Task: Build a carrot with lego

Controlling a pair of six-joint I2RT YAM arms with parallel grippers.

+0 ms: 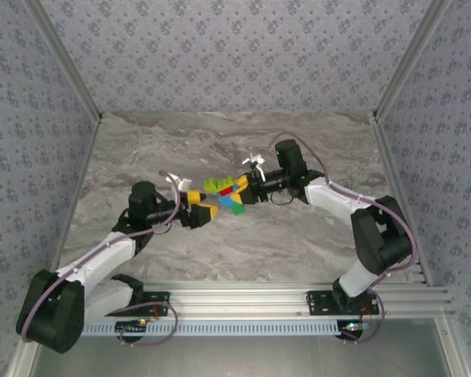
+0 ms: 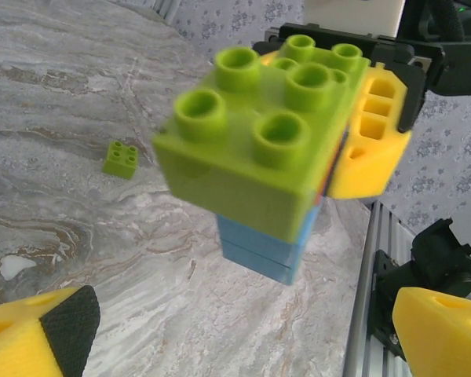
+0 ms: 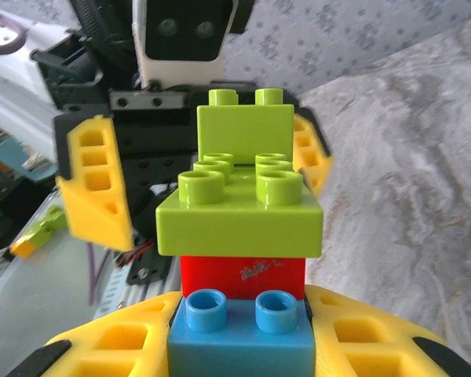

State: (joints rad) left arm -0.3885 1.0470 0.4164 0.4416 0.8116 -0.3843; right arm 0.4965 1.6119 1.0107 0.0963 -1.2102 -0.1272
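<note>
My right gripper (image 1: 240, 194) (image 3: 239, 318) is shut on the carrot (image 1: 229, 199), a stack of lego held above the table. Its yellow fingers (image 3: 353, 342) clamp a blue brick (image 3: 239, 345); a red brick (image 3: 243, 275) and lime-green bricks (image 3: 239, 212) continue away from it. From the left wrist the stack's lime-green end (image 2: 259, 149) looms close, with blue bricks (image 2: 263, 247) below. My left gripper (image 1: 198, 209) (image 2: 243, 338) stands open just left of the carrot, its fingers (image 3: 94, 188) apart on either side of the lime end. A loose lime-green brick (image 2: 121, 159) lies on the table.
The marble tabletop (image 1: 220, 149) is bounded by patterned walls and metal posts. An aluminium rail (image 1: 243, 302) runs along the near edge at the arm bases.
</note>
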